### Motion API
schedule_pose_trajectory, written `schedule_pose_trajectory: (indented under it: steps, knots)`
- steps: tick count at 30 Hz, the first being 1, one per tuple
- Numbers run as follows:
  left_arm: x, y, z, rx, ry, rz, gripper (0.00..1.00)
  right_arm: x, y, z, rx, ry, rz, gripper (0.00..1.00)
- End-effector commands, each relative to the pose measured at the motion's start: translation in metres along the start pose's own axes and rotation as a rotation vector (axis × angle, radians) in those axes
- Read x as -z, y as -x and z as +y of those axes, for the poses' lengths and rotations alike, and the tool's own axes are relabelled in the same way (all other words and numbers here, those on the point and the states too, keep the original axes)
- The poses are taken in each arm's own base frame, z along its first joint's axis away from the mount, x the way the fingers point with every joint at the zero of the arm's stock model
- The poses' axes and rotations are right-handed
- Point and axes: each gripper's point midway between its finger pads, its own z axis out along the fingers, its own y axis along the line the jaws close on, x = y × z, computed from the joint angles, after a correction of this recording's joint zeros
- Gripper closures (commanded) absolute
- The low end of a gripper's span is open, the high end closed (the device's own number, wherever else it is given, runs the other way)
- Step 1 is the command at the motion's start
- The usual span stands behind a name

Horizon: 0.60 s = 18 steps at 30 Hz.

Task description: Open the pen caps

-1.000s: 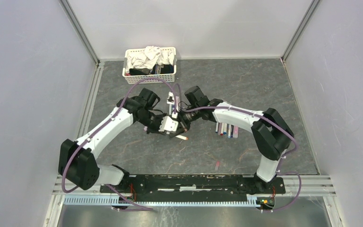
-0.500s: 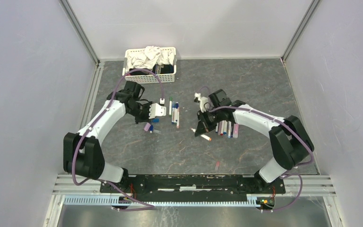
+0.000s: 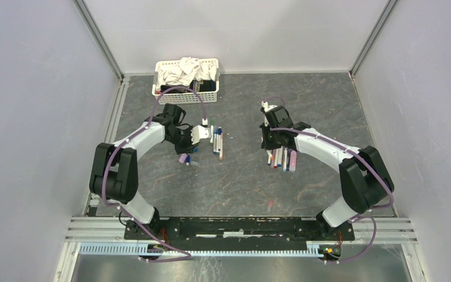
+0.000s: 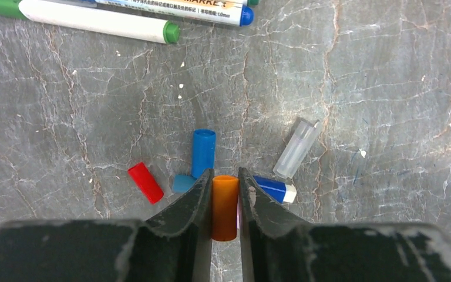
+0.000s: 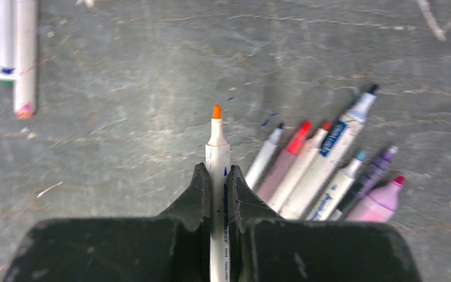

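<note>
The only print that reads clearly is on a white-barrelled pen with a blue end (image 4: 176,9) at the top of the left wrist view: "MARKER" in blue letters. Just beside it lies a white-barrelled pen with a green end (image 4: 94,20), blank on the side that shows. In the right wrist view several barrels carry blue label bands, but their lettering is too blurred to make out.

The left gripper (image 4: 225,175) pinches a short orange plastic cap (image 4: 225,205) between its two fingers, the cap lying lengthwise along them above the grey marbled table (image 4: 358,88). Just beyond its tips loose pieces lie on the table:
- a blue cylindrical cap (image 4: 203,153)
- a red cylindrical cap (image 4: 145,182)
- a small light-blue cap (image 4: 182,183)
- a blue-and-white piece (image 4: 275,188)
- a clear plastic cap (image 4: 296,148)

The right gripper (image 5: 218,170) is clamped on a white marker pen with a bare orange tip (image 5: 217,150), the tip pointing away from the wrist. To its right a fan of uncapped pens (image 5: 323,170) lies packed side by side, with a wider lilac-pink pen (image 5: 379,200) at the outer edge.

Only the top view shows:
- a white plastic basket of cloths (image 3: 186,79) at the far edge
- a small pink item (image 3: 270,205) near the arm bases, possibly a cap
- the two grippers well apart, the left one by a short row of pens (image 3: 216,136)
</note>
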Motion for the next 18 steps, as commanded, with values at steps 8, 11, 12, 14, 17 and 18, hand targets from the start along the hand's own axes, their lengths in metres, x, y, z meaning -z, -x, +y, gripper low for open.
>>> schedule_pose_trajectory:
  steps: [8,11,12,14,17,18]
  knots:
    - [-0.003,0.006,0.006,0.061,0.026,-0.017,0.59,0.007,0.009,-0.066,-0.066,-0.360,-0.107,1.00]
    - [0.007,0.017,0.007,0.062,0.021,-0.040,0.50,0.010,0.001,-0.081,-0.093,-0.403,-0.107,1.00]
    - [0.011,0.021,0.007,0.063,0.020,-0.048,0.49,0.011,-0.002,-0.085,-0.101,-0.418,-0.108,1.00]
    - [0.021,0.031,0.010,0.064,0.033,-0.065,0.47,0.012,-0.008,-0.093,-0.113,-0.439,-0.110,1.00]
    - [0.039,0.046,0.016,0.076,0.064,-0.089,0.45,0.010,-0.016,-0.098,-0.115,-0.450,-0.098,0.97]
    - [0.045,0.051,0.019,0.088,0.076,-0.096,0.40,0.009,-0.018,-0.098,-0.112,-0.450,-0.090,0.95]
